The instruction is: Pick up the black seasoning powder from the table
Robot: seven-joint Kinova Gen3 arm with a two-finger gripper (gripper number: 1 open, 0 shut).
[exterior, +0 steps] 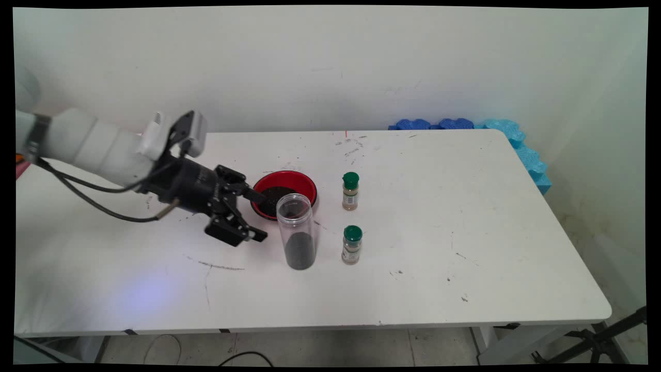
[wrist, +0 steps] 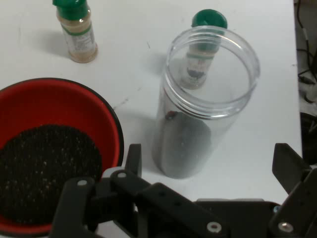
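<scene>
the claw (exterior: 257, 215) gapes, fingers spread, just left of the clear jar (exterior: 295, 231) — upright, mouth up — beside the red bowl (exterior: 303, 181).

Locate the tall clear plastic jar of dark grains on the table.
In the main view the tall clear plastic jar stands near mid-table, just in front of the red bowl, right of the open black gripper.

The gripper (exterior: 260, 216) hangs low above the table, fingers spread wide.

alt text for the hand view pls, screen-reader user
The open claw faces a clear open-topped jar part-filled with dark grains, upright on the white table. A red bowl of dark grains sits left; two green-capped spice bottles stand beyond.
</scene>
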